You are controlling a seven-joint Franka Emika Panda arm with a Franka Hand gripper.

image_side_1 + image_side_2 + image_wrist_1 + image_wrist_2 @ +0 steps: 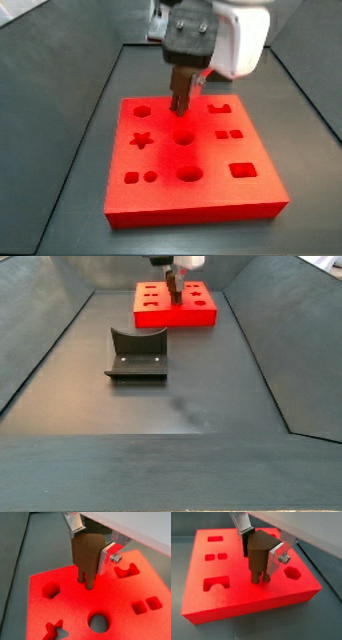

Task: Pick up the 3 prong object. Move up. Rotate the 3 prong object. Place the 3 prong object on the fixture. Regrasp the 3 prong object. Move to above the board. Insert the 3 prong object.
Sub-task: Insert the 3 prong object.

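Observation:
My gripper (92, 548) is shut on the 3 prong object (83, 561), a brown block with short prongs pointing down. It hangs upright over the red board (73, 614). The prong tips meet the board's top surface near the middle of one edge; I cannot tell how deep they sit. Both wrist views show this; in the other one the object (256, 556) sits between the silver fingers (274, 561) over the board (244, 598). In a side view the gripper (187, 45) holds the object (179, 96) above the board (201, 192). The fixture (138, 354) stands apart, nearer the camera.
The board has cut-outs: a star (139, 139), circles (189, 173), squares (230, 133). It lies at the far end of a dark bin with sloping walls (261, 346). The dark floor (187, 406) stretches between fixture and camera.

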